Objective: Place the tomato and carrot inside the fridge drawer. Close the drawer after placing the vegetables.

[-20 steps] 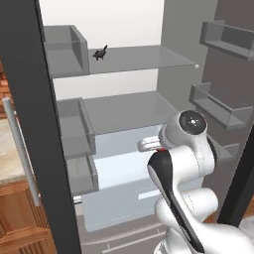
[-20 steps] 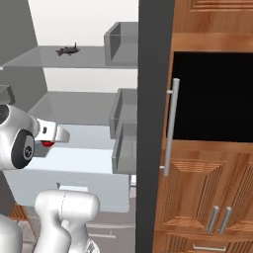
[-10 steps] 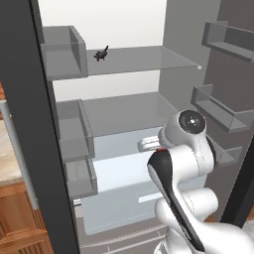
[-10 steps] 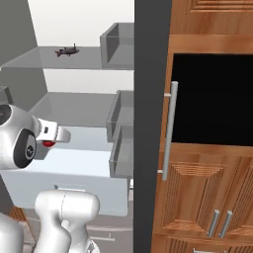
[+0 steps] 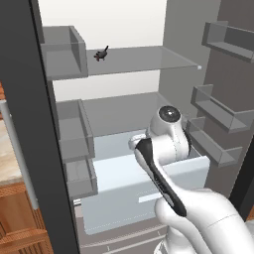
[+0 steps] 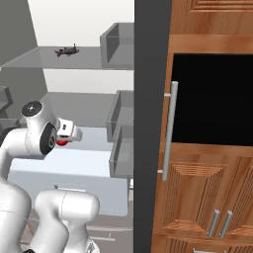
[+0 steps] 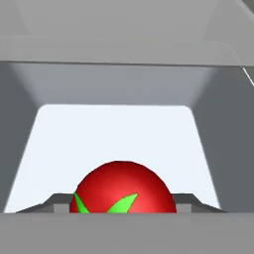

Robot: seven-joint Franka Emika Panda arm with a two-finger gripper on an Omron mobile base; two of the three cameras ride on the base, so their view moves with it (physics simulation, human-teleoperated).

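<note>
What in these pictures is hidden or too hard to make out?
- Gripper: in both base views the arm's own body covers its fingers.
- Tomato: hand view's bottom edge cuts off its lower half; whether the fingers touch it is unclear.
- Small dark object on the upper shelf: too small to identify.

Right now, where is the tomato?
The tomato is between the fingers at the bottom of the hand view, held over the open fridge drawer; the right base view shows its red beside the white wrist.
</note>
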